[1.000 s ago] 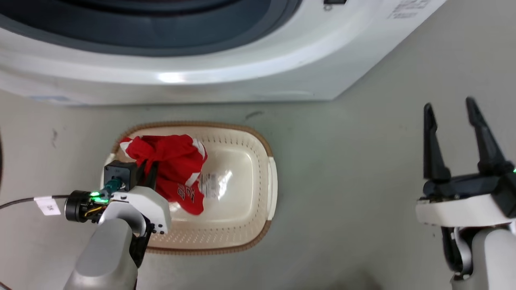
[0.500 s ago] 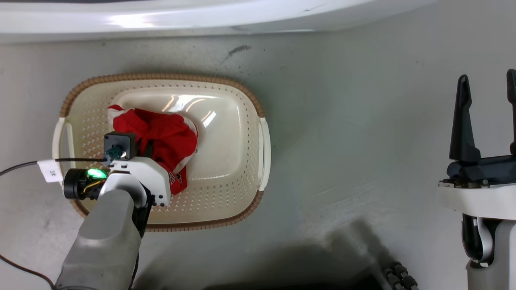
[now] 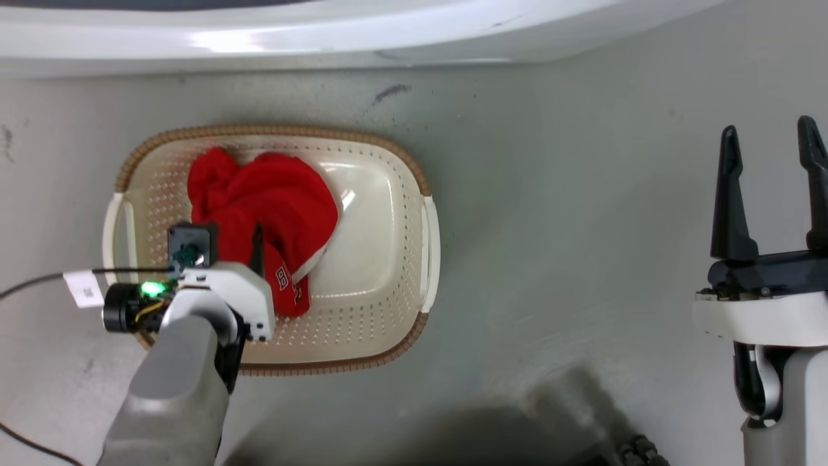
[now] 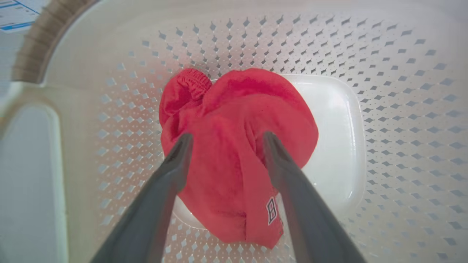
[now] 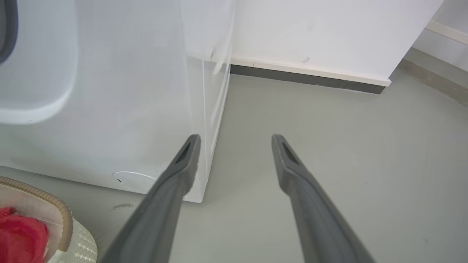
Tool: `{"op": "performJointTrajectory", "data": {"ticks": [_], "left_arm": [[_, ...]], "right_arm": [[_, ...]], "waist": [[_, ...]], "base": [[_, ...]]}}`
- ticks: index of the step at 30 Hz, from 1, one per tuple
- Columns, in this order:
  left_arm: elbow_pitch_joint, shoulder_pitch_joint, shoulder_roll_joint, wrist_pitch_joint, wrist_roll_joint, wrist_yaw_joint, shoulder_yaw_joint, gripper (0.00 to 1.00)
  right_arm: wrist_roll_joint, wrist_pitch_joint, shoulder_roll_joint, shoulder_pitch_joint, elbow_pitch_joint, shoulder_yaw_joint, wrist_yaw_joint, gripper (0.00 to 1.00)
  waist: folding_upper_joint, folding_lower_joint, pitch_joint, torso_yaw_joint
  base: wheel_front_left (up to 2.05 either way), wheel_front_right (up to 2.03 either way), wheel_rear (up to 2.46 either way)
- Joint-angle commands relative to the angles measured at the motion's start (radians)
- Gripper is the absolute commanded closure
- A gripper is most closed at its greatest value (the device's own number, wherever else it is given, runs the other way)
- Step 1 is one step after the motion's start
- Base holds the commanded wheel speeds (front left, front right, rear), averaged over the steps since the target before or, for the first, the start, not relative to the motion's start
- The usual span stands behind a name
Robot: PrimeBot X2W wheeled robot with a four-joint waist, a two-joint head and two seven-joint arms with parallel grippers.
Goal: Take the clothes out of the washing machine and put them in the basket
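The clothes (image 3: 272,200), a bright red garment with white trim and small lettering, lie crumpled in the left half of the basket (image 3: 414,168). My left gripper (image 3: 242,236) hovers just above the heap, open, and the left wrist view shows its fingers spread over the clothes (image 4: 234,109) with nothing pinched between them. The basket wall (image 4: 384,54) surrounds them. My right gripper (image 3: 768,128) is open and empty over bare floor at the far right. The washing machine (image 3: 388,32) shows as a white strip along the top edge.
A cable with a white tag (image 3: 81,288) trails left from my left wrist. From the right wrist, my right gripper (image 5: 236,138) points at the washing machine's corner (image 5: 109,109), with grey floor and a baseboard (image 5: 310,76) beyond, and the basket rim (image 5: 55,208) at lower left.
My left gripper has opened and let go of the red garment, which now rests spread in the basket. The head camera tilted down earlier, so the washer slid up mostly out of the picture.
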Motion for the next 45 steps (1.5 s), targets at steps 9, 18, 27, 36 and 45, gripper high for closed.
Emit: {"op": "performJointTrajectory", "data": {"ticks": [9, 18, 27, 36, 45], "left_arm": [[-0.175, 0.191, 0.006, -0.003, 0.02, -0.04, 0.053, 0.0], [-0.381, 0.343, -0.005, -0.003, 0.046, -0.066, 0.113, 0.0], [-0.602, 0.47, -0.028, -0.003, 0.082, -0.081, 0.156, 0.0], [-0.72, 0.471, 0.016, -0.003, 0.114, -0.103, 0.138, 0.0], [-0.673, 0.271, 0.147, 0.05, 0.09, -0.11, 0.078, 0.0]], "right_arm": [[0.019, -0.002, 0.0, 0.022, 0.089, 0.012, -0.001, 0.0], [0.031, -0.002, 0.0, 0.093, 0.142, 0.018, -0.001, 0.0], [0.052, -0.002, 0.0, 0.16, 0.171, 0.04, -0.001, 0.0], [0.085, -0.002, 0.0, 0.177, 0.179, 0.067, -0.001, 0.0], [0.128, -0.002, 0.001, 0.153, 0.172, 0.086, -0.001, 0.0]], "waist": [[0.0, -0.0001, -0.277, 0.007], [0.0, -0.0001, -0.469, 0.018], [0.0, -0.0001, -0.591, 0.021], [0.0, -0.0001, -0.602, -0.038], [0.0, -0.0001, -0.498, -0.154]], "base": [[0.0, 0.0, 0.0], [0.0, 0.0, 0.0], [0.0, 0.0, 0.0], [0.0, 0.0, 0.0], [0.0, 0.0, 0.0]]}}
